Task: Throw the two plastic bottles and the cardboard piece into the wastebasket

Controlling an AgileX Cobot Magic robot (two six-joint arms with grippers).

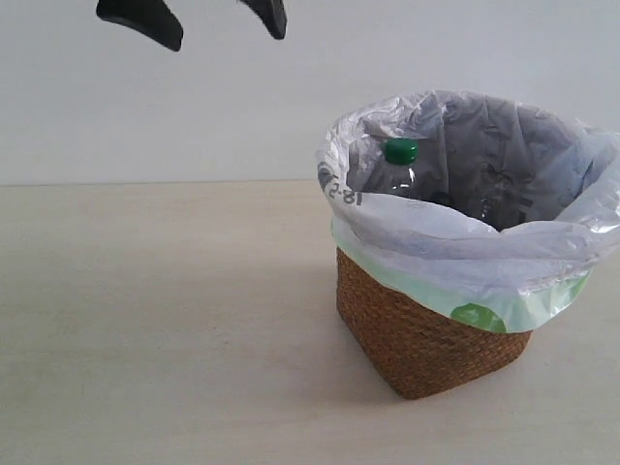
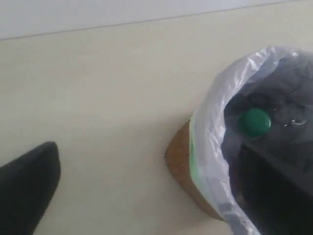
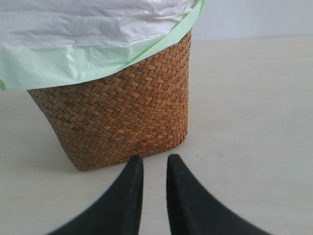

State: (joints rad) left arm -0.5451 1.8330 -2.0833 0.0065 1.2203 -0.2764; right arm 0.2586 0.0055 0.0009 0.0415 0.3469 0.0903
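The wicker wastebasket (image 1: 426, 339) with its crinkled white-and-green bag stands on the table at the right. Inside it, the green-capped bottle (image 1: 401, 152) leans against the bag's far left wall; its cap (image 2: 255, 122) also shows from above in the left wrist view. The red-label bottle and the cardboard piece are not in view. My left gripper (image 1: 226, 37) hangs high, up and left of the basket, open and empty. My right gripper (image 3: 154, 160) hovers above the table facing the basket's woven wall (image 3: 122, 112), its jaws nearly together with nothing between them.
The pale tabletop (image 1: 165, 329) stretches to the left of and in front of the basket. A plain light wall (image 1: 194, 107) stands behind. The right arm does not show in the exterior view.
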